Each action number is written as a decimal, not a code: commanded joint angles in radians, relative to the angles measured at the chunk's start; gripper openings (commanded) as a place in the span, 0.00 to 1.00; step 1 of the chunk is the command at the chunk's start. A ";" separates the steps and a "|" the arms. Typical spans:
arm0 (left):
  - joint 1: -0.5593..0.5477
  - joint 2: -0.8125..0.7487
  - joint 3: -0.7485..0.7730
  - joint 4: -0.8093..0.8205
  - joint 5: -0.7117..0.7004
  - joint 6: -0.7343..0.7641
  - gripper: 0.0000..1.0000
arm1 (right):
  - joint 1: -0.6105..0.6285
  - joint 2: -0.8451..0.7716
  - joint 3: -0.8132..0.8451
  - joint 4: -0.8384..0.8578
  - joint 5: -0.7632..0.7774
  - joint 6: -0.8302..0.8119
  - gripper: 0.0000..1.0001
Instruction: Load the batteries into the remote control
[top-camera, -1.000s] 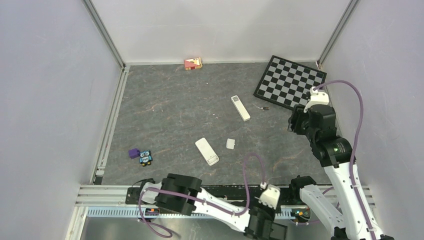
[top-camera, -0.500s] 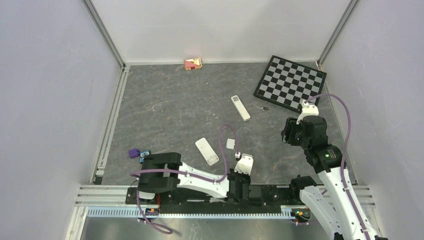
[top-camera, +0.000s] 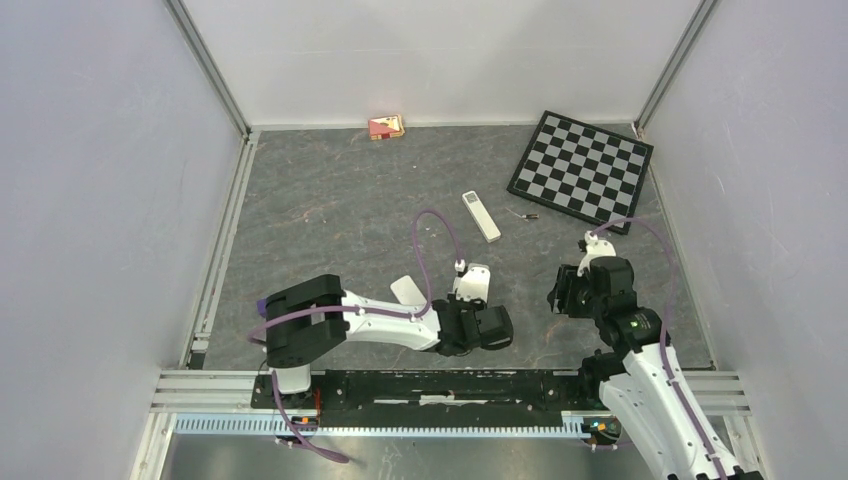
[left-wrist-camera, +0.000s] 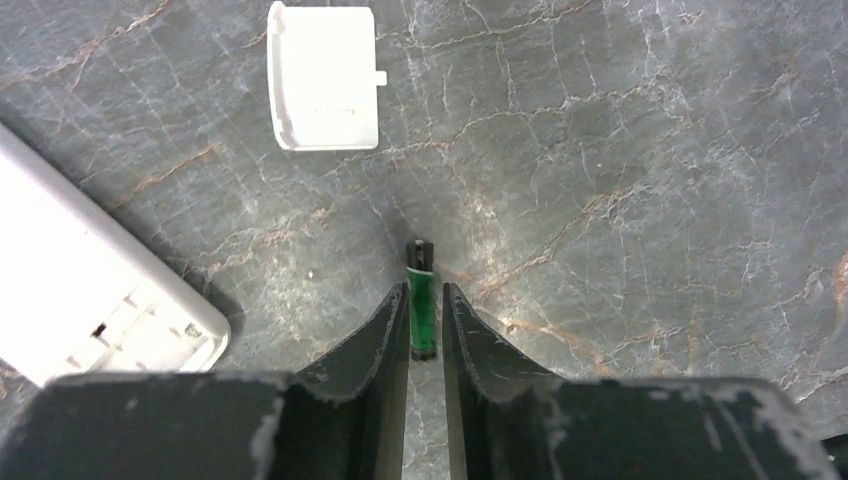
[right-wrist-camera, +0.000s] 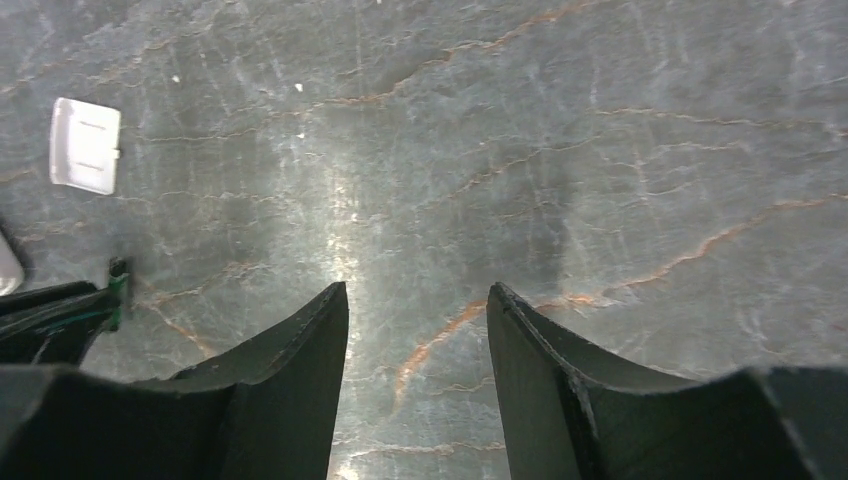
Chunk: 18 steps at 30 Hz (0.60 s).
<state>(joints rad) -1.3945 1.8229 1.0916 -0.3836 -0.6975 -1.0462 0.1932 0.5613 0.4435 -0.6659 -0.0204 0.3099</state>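
My left gripper is shut on a slim green battery, whose dark tip sticks out past the fingertips just above the stone table. In the top view this gripper is at the near middle. A wide white remote lies to its left with an open compartment; it also shows in the top view, partly under the arm. The white battery cover lies ahead. A small dark-handled screwdriver lies by the chessboard. My right gripper is open and empty, right of the left one.
A slim white remote lies mid-table. A chessboard sits at the back right and a small red box by the back wall. Grey walls close in left, right and back. The cover also shows in the right wrist view.
My left arm has swung up from the near rail over the table to the right of the wide remote. My right arm has come down toward the table.
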 joint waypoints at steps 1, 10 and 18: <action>0.028 -0.014 -0.007 0.097 0.054 0.081 0.25 | -0.005 -0.019 -0.029 0.090 -0.092 0.052 0.58; 0.092 -0.110 -0.056 0.115 0.075 0.113 0.47 | -0.002 0.003 -0.091 0.155 -0.192 0.066 0.58; 0.153 -0.411 -0.203 0.139 0.011 0.187 0.75 | 0.226 0.046 -0.085 0.266 -0.058 0.180 0.62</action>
<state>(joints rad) -1.2602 1.5780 0.9455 -0.2932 -0.6098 -0.9344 0.2745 0.5804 0.3473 -0.5129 -0.1696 0.4057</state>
